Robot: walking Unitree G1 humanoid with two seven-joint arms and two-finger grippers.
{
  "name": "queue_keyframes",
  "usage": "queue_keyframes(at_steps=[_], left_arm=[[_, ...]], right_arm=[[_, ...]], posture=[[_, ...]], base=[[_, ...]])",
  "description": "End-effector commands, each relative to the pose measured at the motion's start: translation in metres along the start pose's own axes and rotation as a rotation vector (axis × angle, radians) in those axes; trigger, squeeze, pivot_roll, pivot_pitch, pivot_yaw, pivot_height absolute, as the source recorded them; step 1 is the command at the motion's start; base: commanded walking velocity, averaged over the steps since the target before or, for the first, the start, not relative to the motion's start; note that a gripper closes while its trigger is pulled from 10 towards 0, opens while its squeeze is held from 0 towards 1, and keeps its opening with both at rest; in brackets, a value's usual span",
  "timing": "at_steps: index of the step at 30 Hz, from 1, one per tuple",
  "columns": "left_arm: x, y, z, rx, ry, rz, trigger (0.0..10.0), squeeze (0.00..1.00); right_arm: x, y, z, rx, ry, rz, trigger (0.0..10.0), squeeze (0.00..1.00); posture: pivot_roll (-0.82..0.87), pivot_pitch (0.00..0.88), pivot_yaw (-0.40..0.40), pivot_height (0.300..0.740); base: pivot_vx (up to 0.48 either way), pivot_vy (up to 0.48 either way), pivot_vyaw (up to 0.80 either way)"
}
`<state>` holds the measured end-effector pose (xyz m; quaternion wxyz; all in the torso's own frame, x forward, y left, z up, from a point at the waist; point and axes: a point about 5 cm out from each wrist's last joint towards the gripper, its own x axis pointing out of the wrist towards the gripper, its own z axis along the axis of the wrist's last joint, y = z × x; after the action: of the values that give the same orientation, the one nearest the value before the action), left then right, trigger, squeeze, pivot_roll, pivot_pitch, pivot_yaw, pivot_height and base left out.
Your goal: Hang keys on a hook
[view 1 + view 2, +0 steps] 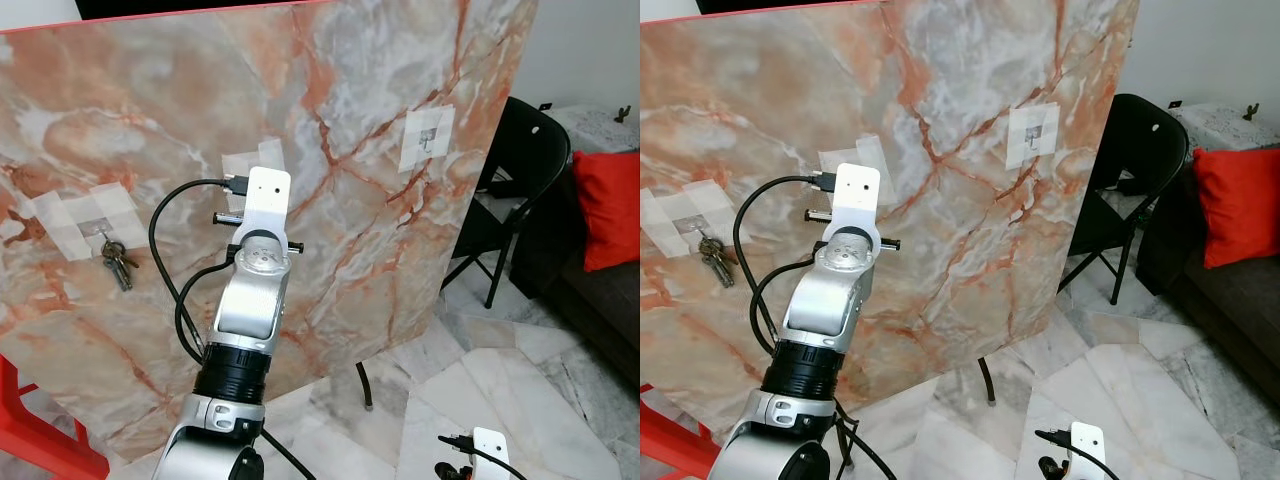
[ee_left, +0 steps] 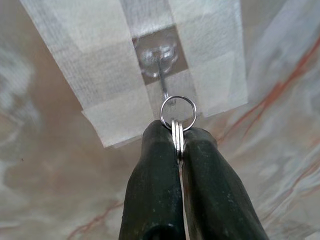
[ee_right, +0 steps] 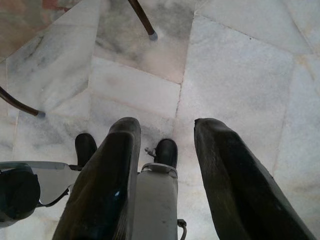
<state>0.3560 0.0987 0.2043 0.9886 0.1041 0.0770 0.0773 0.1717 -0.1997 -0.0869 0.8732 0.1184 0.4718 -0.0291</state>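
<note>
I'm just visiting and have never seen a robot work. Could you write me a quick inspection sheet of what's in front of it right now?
Surface: upright marble-patterned board with three taped-on hooks.
Job's things: key ring pinched in the left gripper, right at the middle hook; whether it is over the hook's tip cannot be told. Another bunch of keys hangs on the hook at the robot's left. The hook at the right is bare.
Clutter: nothing seen.
Grippers: left raised to the board, shut on the ring; right gripper hangs open above the floor.
Cables: black cable loops beside the left wrist.
Surroundings: black folding chair, red cushion, marble floor tiles.
</note>
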Motion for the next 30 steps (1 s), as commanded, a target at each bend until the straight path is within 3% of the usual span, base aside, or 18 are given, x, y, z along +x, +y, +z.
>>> queue_keyframes(at_steps=[1, 17, 30], left_arm=[[0.001, -0.001, 0.005, -0.012, 0.002, 0.003, 10.0, 0.00], [0.006, -0.001, 0.008, -0.024, 0.008, 0.021, 10.0, 0.00], [0.003, 0.005, 0.015, 0.014, -0.035, 0.066, 10.0, 0.00]], right_arm=[[0.000, 0.000, 0.000, 0.006, 0.001, -0.003, 10.0, 0.00], [0.001, 0.001, 0.003, 0.010, -0.015, 0.006, 10.0, 0.00], [0.003, 0.007, 0.013, 0.016, -0.032, 0.018, 10.0, 0.00]], posture=[[0.08, 0.000, -0.037, 0.740], [0.07, 0.000, -0.035, 0.740], [0.08, 0.000, -0.035, 0.740]], base=[[0.000, 0.000, 0.00], [0.000, 0.000, 0.00], [0.000, 0.000, 0.00]])
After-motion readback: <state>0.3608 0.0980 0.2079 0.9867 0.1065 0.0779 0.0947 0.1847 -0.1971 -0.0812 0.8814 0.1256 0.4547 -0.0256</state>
